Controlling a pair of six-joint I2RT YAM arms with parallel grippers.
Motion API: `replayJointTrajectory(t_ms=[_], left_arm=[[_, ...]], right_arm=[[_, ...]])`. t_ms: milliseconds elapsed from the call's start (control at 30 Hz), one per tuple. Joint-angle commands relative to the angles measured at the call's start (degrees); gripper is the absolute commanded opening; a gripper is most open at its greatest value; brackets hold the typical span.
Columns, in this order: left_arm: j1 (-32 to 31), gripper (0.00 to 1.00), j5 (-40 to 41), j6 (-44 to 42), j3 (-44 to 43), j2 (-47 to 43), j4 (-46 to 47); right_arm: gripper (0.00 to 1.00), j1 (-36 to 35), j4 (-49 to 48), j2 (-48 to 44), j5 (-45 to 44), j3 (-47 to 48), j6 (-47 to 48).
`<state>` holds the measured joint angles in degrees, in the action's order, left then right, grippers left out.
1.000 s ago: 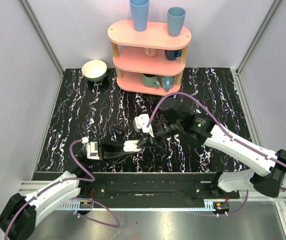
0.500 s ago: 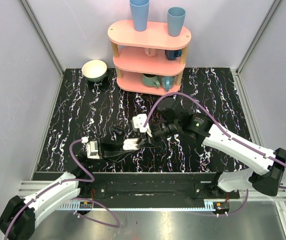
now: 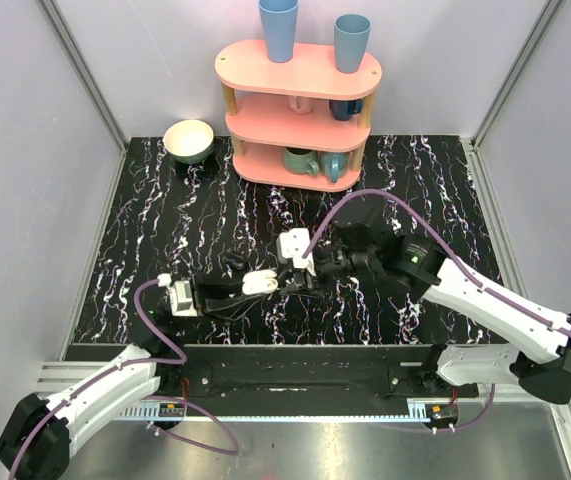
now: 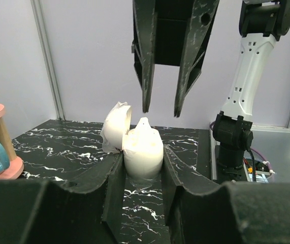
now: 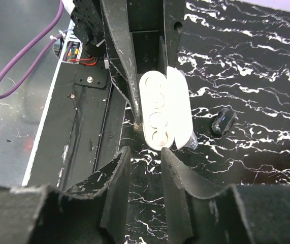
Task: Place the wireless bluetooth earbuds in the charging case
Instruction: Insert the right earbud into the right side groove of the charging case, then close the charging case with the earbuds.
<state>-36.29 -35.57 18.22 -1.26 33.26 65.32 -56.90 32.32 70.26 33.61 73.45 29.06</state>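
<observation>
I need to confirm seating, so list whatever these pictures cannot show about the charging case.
- Right wrist: charging case wells are white on white; filled or empty cannot be told.
- Left wrist: case bottom hidden between the left pincer fingers.
- Top external: case too small for any detail.
</observation>
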Motion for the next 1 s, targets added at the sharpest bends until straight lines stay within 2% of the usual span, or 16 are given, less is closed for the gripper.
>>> replayJointTrajectory(t_ms=[0,167,267,367,467,600,700,833,967], left_arm=[[0.0,0.00,2.6,-1.3,2.4,-0.5,2.4],[0.0,0.00,5.9,-1.8,2.8,-1.8,1.0],[0.0,0.00,8.1,-2.3,3.2,-2.8,0.6],[0.0,0.00,10.4,-2.8,3.5,-4.5,-0.3],[-0.1,0.00,11.8,-3.2,3.9,-6.4,-1.2],[0.0,0.00,12.5,-3.4,4.1,-7.2,-1.6],[0.0,0.00,12.8,-3.3,4.2,-6.8,-1.2],[0.0,0.00,12.8,-2.9,4.1,-6.1,-0.5],[0.0,0.00,13.1,-2.7,4.0,-6.3,-0.5]], right_arm=[[0.39,-0.4,-5.1,-4.0,-2.0,-1.6,-1.3],[0.43,-0.4,-9.7,-6.9,-3.5,-4.2,-2.3],[0.52,-0.3,-14.4,-8.6,-7.6,-6.7,-4.1],[0.65,-0.4,-19.1,-9.5,-15.0,-8.8,-7.8],[0.70,-0.5,-22.6,-9.7,-22.5,-9.8,-11.5],[0.70,-0.4,-27.7,-9.2,-30.9,-11.0,-19.3],[0.68,-0.4,-34.1,-8.6,-33.3,-12.4,-27.4],[0.68,-0.4,-42.3,-7.8,-32.3,-15.2,-35.1],[0.67,-0.4,-43.1,-6.4,-29.2,-15.3,-38.8]])
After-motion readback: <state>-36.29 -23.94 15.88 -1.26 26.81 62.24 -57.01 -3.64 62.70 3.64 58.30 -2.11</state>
